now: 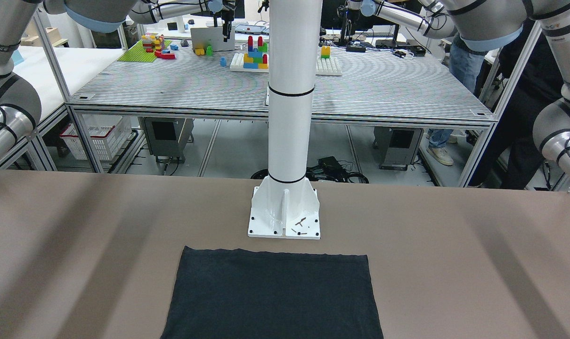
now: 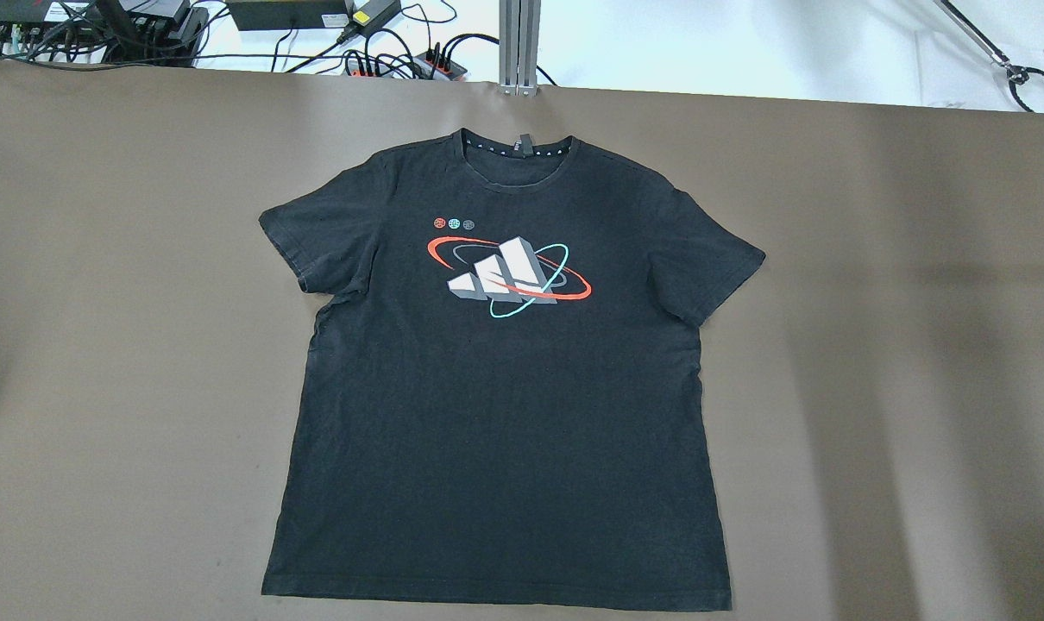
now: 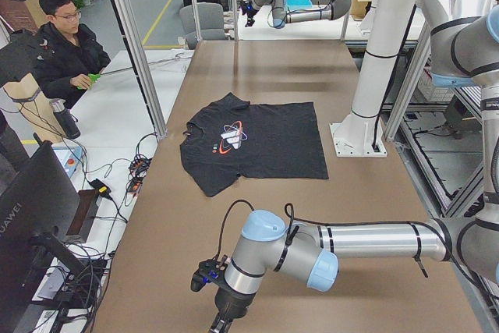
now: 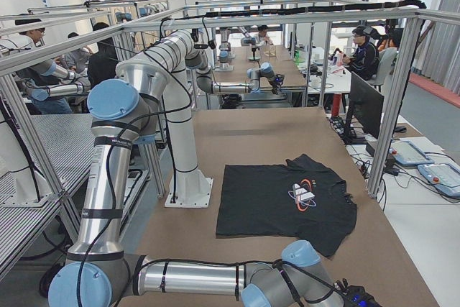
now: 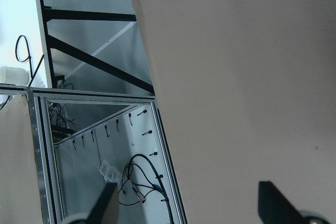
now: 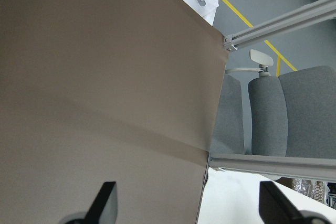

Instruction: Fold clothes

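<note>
The clothes are one black T-shirt [image 2: 496, 414] with a white, red and teal print on the chest. It lies flat and face up in the middle of the brown table, collar toward the far edge in the overhead view, sleeves spread. Its hem [image 1: 271, 256] lies just before the white pillar's base. The shirt also shows in the side views [image 3: 257, 142] [image 4: 273, 199]. My left gripper [image 5: 189, 203] hangs open over the table's left end, far from the shirt. At the table's right end my right gripper [image 6: 190, 200] is open too. Neither holds anything.
The white pillar [image 1: 289, 94] stands bolted to the table behind the shirt. Cables and power strips [image 2: 384, 52] lie beyond the far edge. A person [image 3: 66, 44] sits beside the table. Grey chairs [image 6: 273, 114] stand past the right end.
</note>
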Controlling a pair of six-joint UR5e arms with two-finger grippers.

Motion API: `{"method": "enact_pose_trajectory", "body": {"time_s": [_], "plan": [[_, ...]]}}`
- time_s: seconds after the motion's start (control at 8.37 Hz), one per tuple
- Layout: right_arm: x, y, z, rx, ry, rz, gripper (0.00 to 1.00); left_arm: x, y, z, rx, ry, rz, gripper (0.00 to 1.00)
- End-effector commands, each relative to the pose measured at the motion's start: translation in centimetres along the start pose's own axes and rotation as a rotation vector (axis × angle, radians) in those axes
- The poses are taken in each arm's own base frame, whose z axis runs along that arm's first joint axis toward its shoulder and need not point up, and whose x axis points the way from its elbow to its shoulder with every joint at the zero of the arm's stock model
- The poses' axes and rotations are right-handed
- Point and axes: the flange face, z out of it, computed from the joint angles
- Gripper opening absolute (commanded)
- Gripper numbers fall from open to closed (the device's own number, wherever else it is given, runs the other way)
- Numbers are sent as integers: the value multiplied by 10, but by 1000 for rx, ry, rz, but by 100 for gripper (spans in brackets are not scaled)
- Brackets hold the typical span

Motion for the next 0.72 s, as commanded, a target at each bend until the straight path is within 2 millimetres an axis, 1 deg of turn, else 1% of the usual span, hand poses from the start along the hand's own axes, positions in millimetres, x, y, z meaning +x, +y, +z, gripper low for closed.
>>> {"method": "enact_pose_trajectory", "body": {"time_s": [0.0, 0.12, 0.24, 0.36, 0.6], "plan": [[0, 1, 0, -2, -2, 1, 95, 9, 7, 4, -7, 5, 14, 94], [0, 1, 0, 0, -3, 0, 95, 9, 8, 3, 8, 3, 16, 94], [0, 9, 2, -8, -2, 0, 95, 9, 10, 4, 5, 3, 17, 94], [0, 9, 0, -2, 1, -1, 95, 10, 11, 4, 4, 5, 18, 93], [-2, 2, 0, 4, 6, 3, 95, 10, 11, 4, 6, 9, 19, 94]]}}
